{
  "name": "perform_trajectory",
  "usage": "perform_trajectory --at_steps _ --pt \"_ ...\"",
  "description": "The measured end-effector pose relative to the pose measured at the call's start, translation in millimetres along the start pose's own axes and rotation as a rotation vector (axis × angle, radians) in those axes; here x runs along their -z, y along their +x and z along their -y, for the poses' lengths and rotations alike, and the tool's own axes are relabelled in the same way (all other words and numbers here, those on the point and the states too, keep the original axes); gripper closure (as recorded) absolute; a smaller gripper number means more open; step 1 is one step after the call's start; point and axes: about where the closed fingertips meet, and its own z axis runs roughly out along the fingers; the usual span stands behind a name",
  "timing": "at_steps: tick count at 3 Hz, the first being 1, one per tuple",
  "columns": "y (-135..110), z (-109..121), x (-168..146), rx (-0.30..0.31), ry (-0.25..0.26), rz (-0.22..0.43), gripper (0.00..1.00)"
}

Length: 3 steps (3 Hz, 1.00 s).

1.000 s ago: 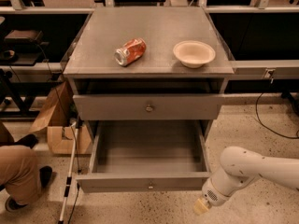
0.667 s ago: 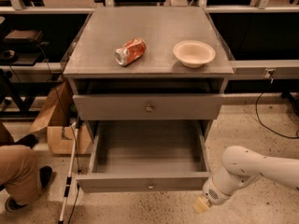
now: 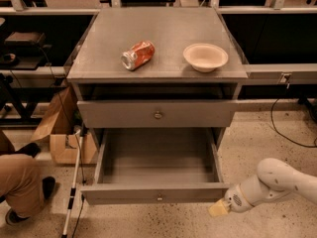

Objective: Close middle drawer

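Note:
The middle drawer (image 3: 157, 195) is a wide grey metal drawer pulled far out at the bottom of the cabinet. Its long tray is empty, and its low front panel has a small round knob (image 3: 159, 198). My gripper (image 3: 218, 209) is on the end of the white arm (image 3: 277, 182) coming in from the right. Its yellowish tip is low, just off the right front corner of the drawer's front panel. I cannot tell whether it touches the panel.
Above it is a taller grey drawer front (image 3: 157, 114) with a like knob. The cabinet top (image 3: 104, 58) bears a crushed red can (image 3: 137, 55) and a beige bowl (image 3: 205, 57). A cardboard box (image 3: 64, 140), a white stick (image 3: 72, 182) and a person's leg (image 3: 20, 182) are at the left.
My gripper has moved a little toward the drawer's right front corner. The drawer stands as far out as before.

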Motion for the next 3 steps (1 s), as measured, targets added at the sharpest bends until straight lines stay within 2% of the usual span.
perform_trajectory --at_steps 1,2,3 --pt "-15 13 10 -0.080 -0.045 0.161 1.00" --pt "-45 11 14 -0.142 -0.079 0.319 1.00" --pt "-65 16 8 -0.172 -0.083 0.374 1.00"
